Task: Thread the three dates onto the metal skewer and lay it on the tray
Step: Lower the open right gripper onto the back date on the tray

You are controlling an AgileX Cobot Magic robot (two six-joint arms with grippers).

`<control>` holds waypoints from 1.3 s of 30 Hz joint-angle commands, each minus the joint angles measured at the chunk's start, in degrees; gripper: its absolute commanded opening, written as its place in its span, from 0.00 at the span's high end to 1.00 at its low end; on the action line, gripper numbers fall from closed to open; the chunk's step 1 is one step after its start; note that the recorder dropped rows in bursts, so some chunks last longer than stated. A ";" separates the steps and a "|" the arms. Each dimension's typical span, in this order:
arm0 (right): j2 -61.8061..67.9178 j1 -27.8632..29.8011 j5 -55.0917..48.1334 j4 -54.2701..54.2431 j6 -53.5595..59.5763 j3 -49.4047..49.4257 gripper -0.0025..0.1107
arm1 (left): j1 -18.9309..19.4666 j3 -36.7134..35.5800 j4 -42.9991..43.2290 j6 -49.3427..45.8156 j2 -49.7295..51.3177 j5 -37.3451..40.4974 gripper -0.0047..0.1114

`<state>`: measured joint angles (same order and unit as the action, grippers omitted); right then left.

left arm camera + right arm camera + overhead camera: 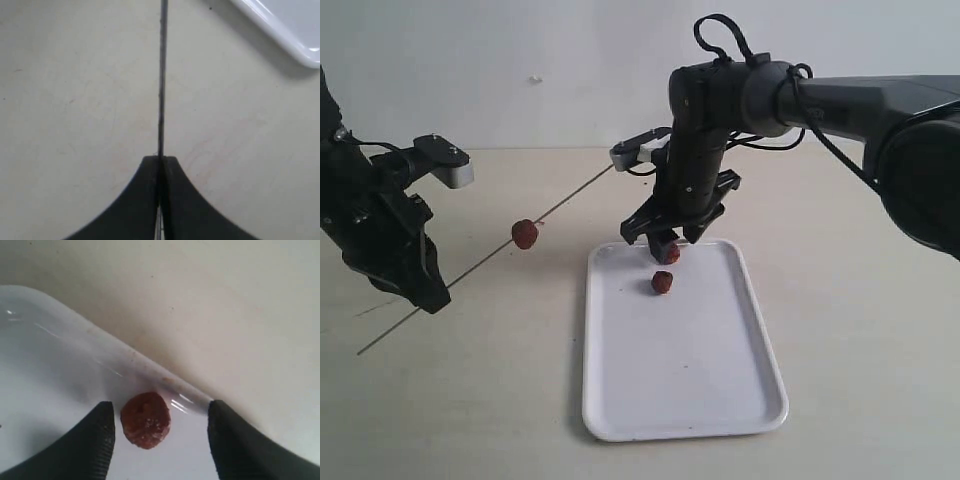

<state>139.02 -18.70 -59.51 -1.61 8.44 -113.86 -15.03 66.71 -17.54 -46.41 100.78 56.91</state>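
My left gripper (425, 290) is shut on the thin metal skewer (480, 268), which slants up toward the back right; the rod (162, 75) runs straight out from the closed jaws (160, 162). One date (525, 234) is threaded on the skewer. A second date (670, 253) lies on the white tray (720, 420) near its far rim, between the open fingers of my right gripper (668, 243). In the right wrist view this date (145, 420) sits closer to one finger (97, 435), untouched. A third date (662, 282) rests on the tray just in front.
The tray's corner (295, 35) shows in the left wrist view, off to the side of the skewer. My right arm (840, 100) reaches in from the right above the beige tabletop (450, 400).
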 commanded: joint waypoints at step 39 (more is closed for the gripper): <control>1.12 0.03 -1.59 -2.33 -0.99 -0.49 0.57 | 0.11 -0.19 -1.06 0.14 -0.10 -3.55 0.96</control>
<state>139.94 -18.70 -61.07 -4.65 7.73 -113.97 -15.03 66.71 -17.77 -46.41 100.78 53.80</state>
